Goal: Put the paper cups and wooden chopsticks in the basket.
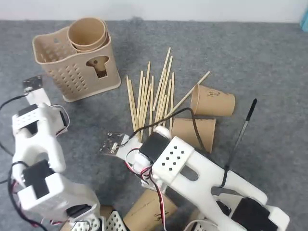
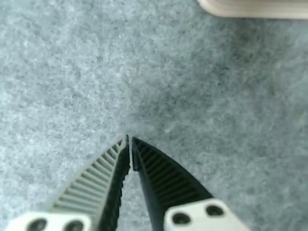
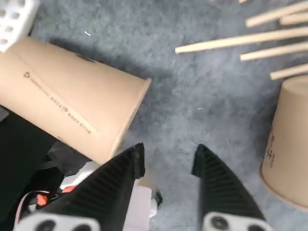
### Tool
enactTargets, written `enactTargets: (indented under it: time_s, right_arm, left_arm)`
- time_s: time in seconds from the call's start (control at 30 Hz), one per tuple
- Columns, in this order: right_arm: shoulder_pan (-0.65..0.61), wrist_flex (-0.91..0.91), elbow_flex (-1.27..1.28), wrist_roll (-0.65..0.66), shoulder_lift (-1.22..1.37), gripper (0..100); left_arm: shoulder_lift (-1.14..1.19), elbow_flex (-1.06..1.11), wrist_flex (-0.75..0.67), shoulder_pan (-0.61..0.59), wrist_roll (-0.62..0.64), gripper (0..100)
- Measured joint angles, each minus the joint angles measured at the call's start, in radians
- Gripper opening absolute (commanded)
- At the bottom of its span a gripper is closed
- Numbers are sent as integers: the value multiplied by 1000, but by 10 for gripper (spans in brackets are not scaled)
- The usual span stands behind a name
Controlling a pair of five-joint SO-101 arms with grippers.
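Cups of brown paper (image 1: 87, 32) sit nested upright in one compartment of the beige perforated plastic basket (image 1: 72, 77), which stands near the far left corner of the grey carpeted tabletop (image 1: 250, 48). We see a loose bundle of pale wooden chopsticks (image 1: 151, 98) fanned flat across the middle of the tabletop, near the basket on its right. Toward the right edge two further brown paper cups lie on their sides. The farther cup (image 1: 212, 101) lies just beside one splayed chopstick, and the nearer cup (image 1: 195, 132) lies just beside the farther one. Another brown paper cup (image 1: 147, 207) lies on its side at the near edge, between the two arm bases. A thin black cable on the right arm slants near the right edge, apart from the cups.

The left arm's fingers (image 1: 32, 84) hang over bare carpet close to the left edge, just in front of the basket. In the left wrist view we find these fingers (image 2: 161, 180) pressed together with nothing between them, and the basket's base (image 2: 255, 7) near.

The right arm's fingers (image 1: 109, 143) sit low at the middle of the tabletop, close to the near ends of the chopsticks. From the right wrist we see those fingers (image 3: 120, 183) spread apart and empty above carpet, with a tipped cup (image 3: 72, 96) on one side, a second cup (image 3: 288, 139) on the other, and chopstick ends (image 3: 240, 41) beyond.
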Motion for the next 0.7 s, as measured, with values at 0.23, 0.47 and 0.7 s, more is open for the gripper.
enactTargets:
  time_s: [0.23,0.47,0.7]
  right_arm:
    - [-87,14,-17,-52,0,207]
    - [-273,20,-15,-61,0,206]
    - [-282,11,21,-68,-2,206]
  left_arm:
    - [0,0,0,0,0,12]
    - [0,0,-6,0,0,12]
    - [0,0,-12,0,0,12]
